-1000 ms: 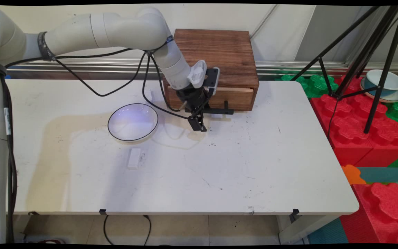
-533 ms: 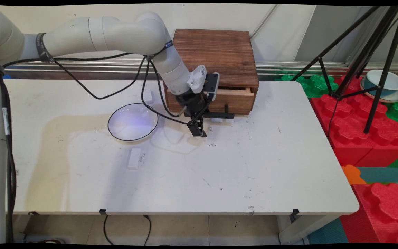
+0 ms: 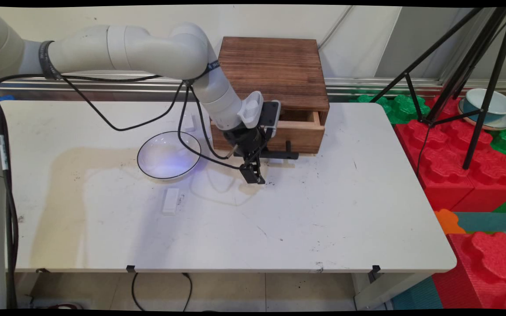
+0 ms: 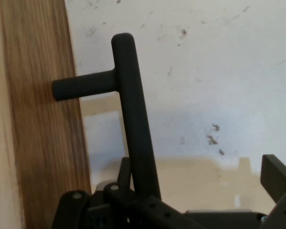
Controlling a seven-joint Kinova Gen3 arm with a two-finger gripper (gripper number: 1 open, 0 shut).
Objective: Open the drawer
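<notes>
Table (image 3: 323,219): white, scuffed. Wooden drawer box (image 3: 275,70) at back, taken as landmark. Drawer (image 3: 299,131) now drawn further out of box front than a second ago; dark gap above it wider. Bowl (image 3: 168,155) left of box. Small white block (image 3: 170,200) front-left of box. Black handle (image 4: 133,119) on drawer front. Pincer (image 3: 253,173) at handle; parted.

One wooden drawer box (image 3: 275,74) with one black bar handle (image 4: 133,119). One clear black-rimmed bowl (image 3: 168,155). Two small white blocks: one near the bowl (image 3: 170,200), one behind it (image 3: 188,123). One tripod (image 3: 464,66). One cup on a saucer (image 3: 488,107), off-table.
</notes>
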